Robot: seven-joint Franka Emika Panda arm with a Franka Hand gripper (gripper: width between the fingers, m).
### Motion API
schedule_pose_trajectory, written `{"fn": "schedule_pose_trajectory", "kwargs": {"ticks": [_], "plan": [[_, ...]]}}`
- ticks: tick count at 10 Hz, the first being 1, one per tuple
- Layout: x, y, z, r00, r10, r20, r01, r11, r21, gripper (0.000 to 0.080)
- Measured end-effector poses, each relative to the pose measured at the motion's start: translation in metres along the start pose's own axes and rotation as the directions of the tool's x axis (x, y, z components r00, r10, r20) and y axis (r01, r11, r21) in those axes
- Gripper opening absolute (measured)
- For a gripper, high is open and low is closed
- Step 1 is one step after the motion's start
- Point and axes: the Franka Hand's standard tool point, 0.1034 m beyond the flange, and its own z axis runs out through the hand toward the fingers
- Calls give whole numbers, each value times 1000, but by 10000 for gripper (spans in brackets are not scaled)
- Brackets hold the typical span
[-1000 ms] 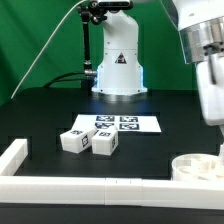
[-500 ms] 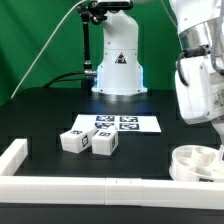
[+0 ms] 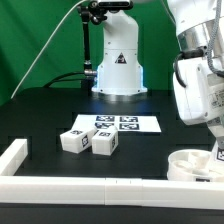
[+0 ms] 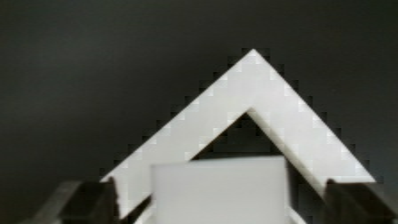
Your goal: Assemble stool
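The round white stool seat [image 3: 192, 165] lies at the exterior view's lower right, against the white border rail. Two chunky white stool legs [image 3: 72, 141] [image 3: 103, 144] with marker tags lie side by side at mid-table. My gripper [image 3: 217, 150] hangs just above the seat's right part. In the wrist view the gripper [image 4: 214, 208] is opening around a white stool leg [image 4: 217, 188], which stands in the gap between the dark fingers [image 4: 71, 203]. Beyond the leg a white corner of the border rail [image 4: 249, 85] shows as an inverted V.
The marker board [image 3: 118, 124] lies flat behind the two loose legs. The white border rail [image 3: 70, 186] runs along the front, with a short arm [image 3: 12, 156] at the exterior view's left. The arm's base [image 3: 118, 70] stands at the back.
The gripper has barely moved and is still over the seat. The seat sits slightly further left than before.
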Motion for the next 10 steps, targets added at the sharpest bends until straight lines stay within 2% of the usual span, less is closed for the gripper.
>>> {"fn": "schedule_pose_trajectory", "kwargs": {"ticks": [2, 3, 4, 8, 9, 10], "plan": [[7, -15, -19, 990, -140, 4, 140, 990, 18, 643], [11, -22, -25, 980, -198, 6, 198, 980, 12, 648], [12, -24, -27, 981, -196, 10, 196, 981, -3, 648], [13, -22, -24, 974, -226, 3, 226, 974, -8, 649], [14, -21, -21, 950, -312, -14, 312, 950, -22, 649], [22, -27, -22, 908, -418, -23, 418, 908, -23, 649]]}}
